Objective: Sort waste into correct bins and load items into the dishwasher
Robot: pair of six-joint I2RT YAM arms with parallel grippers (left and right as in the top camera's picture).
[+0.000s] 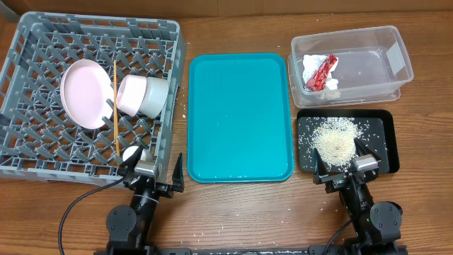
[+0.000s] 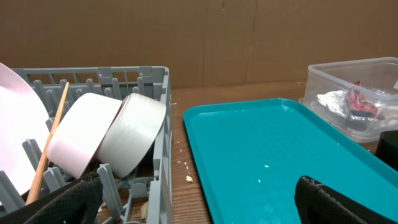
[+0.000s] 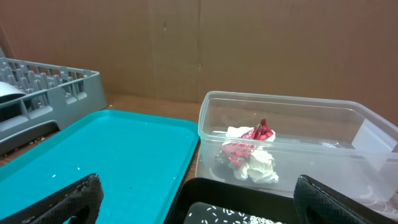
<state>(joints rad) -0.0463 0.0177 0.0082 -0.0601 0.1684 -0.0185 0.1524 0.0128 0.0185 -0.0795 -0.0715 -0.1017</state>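
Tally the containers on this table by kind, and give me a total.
Racks: 1, the grey dish rack
Trays: 2, the teal tray and the black tray
Tubs: 1, the clear tub
Total: 4

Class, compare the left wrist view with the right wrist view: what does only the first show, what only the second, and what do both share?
Only the left wrist: the pink plate, a chopstick, the pink bowl and the pale green bowl standing in the grey rack. Only the right wrist: rice lying in the black tray. Both: that rack, the teal tray, and the clear tub holding the red wrapper and white napkin.
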